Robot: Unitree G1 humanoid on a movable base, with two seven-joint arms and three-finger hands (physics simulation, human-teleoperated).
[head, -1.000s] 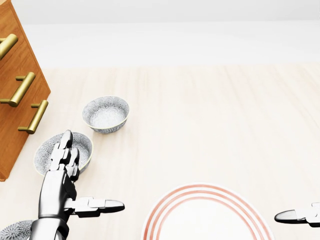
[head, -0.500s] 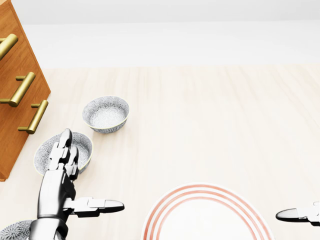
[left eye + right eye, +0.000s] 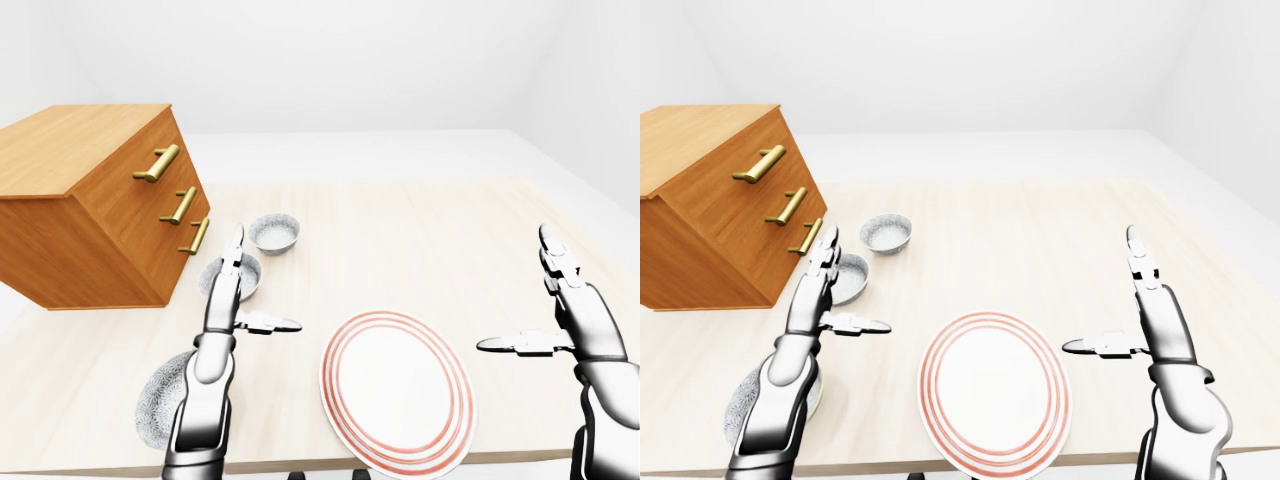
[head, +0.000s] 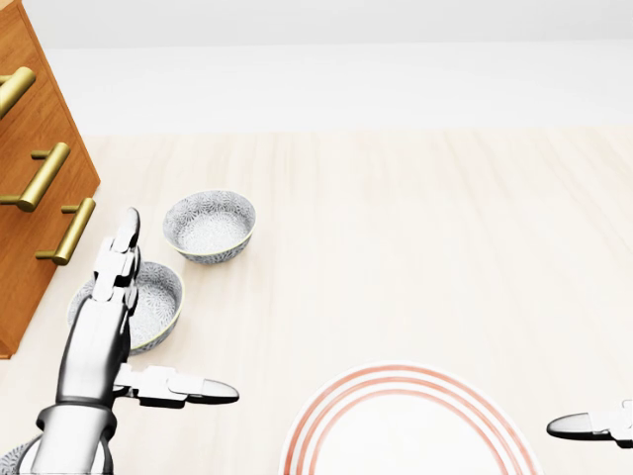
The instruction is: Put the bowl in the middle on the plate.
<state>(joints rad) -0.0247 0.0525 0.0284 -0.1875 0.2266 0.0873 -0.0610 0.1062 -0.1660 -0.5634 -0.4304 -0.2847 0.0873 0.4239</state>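
Observation:
Three patterned grey bowls lie in a line at the left of the table. The middle bowl [image 4: 158, 302] sits between the upper bowl [image 4: 209, 226] and the lower bowl [image 3: 158, 410], which my forearm partly hides. My left hand [image 4: 173, 312] is open, its fingers stretched flat above the middle bowl's left half and its thumb pointing right, holding nothing. The white plate [image 3: 397, 385] with red rings lies at the bottom centre. To the plate's right my right hand [image 3: 515, 290] hovers open and empty.
A wooden drawer chest [image 3: 90, 200] with brass handles stands at the left, close to the bowls. The light wooden table [image 3: 420, 230] ends just below the plate in the left-eye view.
My left hand has slid up and a little left, so its fingers now reach further across the middle bowl. The right hand has barely moved.

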